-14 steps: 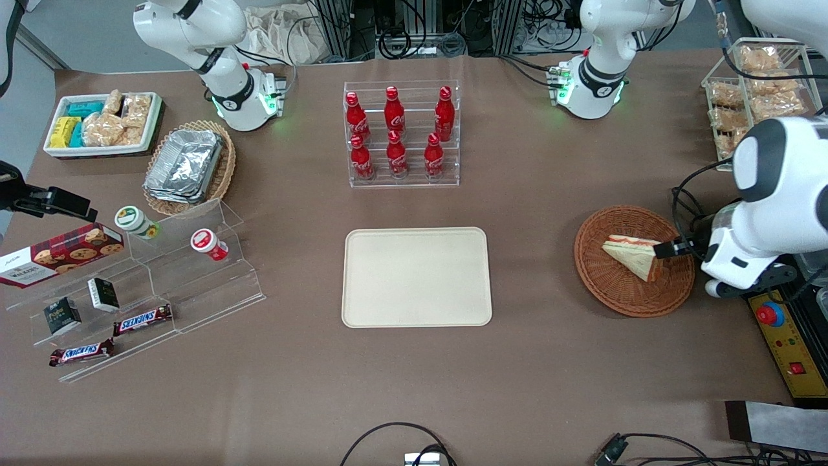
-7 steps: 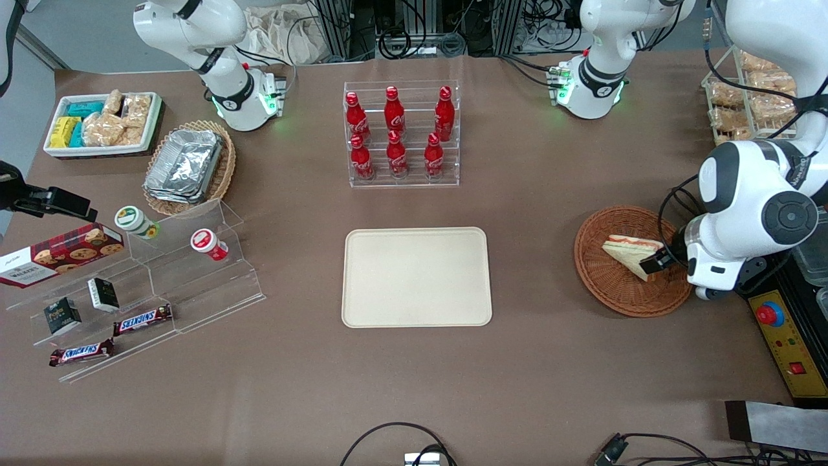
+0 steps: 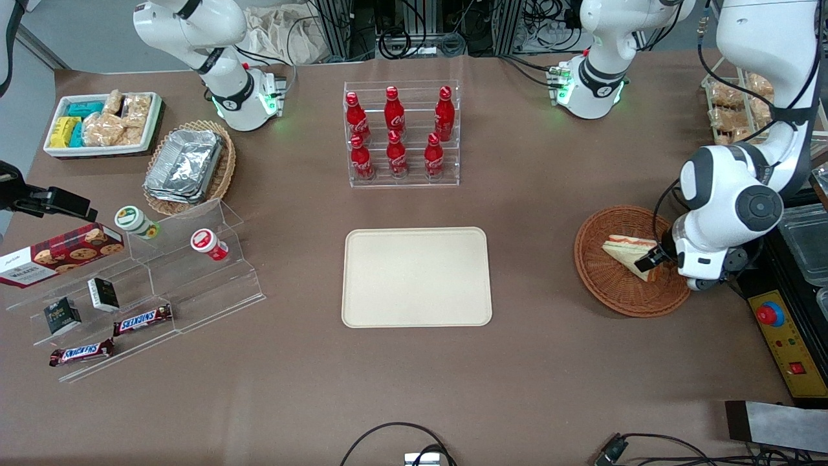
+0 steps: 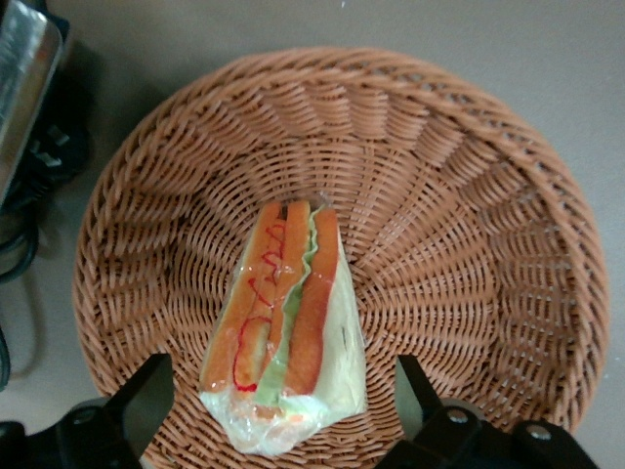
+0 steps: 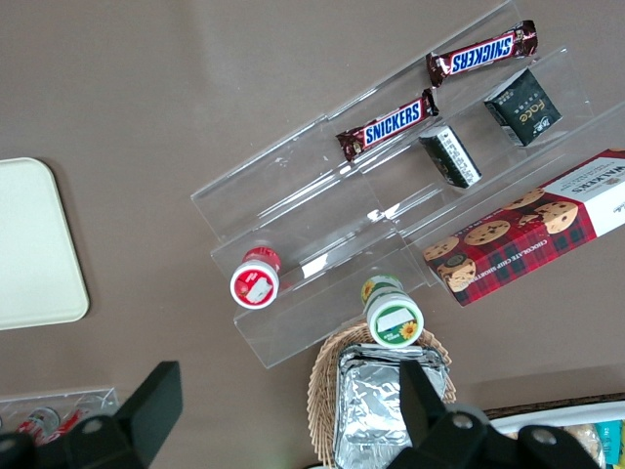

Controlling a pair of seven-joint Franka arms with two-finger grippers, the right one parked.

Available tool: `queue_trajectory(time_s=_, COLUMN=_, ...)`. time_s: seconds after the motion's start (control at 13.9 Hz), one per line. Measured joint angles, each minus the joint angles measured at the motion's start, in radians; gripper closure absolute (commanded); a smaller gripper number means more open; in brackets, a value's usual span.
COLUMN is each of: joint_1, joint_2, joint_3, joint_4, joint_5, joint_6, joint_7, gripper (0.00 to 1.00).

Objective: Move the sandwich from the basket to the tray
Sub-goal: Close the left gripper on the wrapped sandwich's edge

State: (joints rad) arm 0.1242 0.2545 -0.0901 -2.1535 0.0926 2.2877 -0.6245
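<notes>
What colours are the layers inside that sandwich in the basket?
Orange-red and green layers in the sandwich, seen best in the left wrist view; the open gripper straddles it.

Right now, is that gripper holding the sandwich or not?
Gripper: open, holding nothing; its fingers straddle the sandwich, which lies in the basket.

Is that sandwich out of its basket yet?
No. The sandwich lies inside the basket; the open gripper straddles it, fingers apart.

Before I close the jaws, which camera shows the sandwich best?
The left wrist view: the sandwich lies in the basket, filling layers visible, between the open gripper. The front view shows it small, partly covered by the arm; the right wrist view misses it.
</notes>
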Motion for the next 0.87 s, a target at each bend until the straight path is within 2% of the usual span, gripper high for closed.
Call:
queue_trajectory(time_s=0.51, joint_1=0.001, joint_2=0.034, joint_3=0.028, joint_4=-0.017, joint_5=-0.003, joint_6=0.015, joint_7=-0.009, gripper=0.01)
queue_trajectory(time_s=0.87, joint_1=0.000, joint_2=0.049, joint_3=0.029, joint_4=-0.017, joint_5=-0.006, joint_6=0.024, joint_7=-0.010, gripper=0.41)
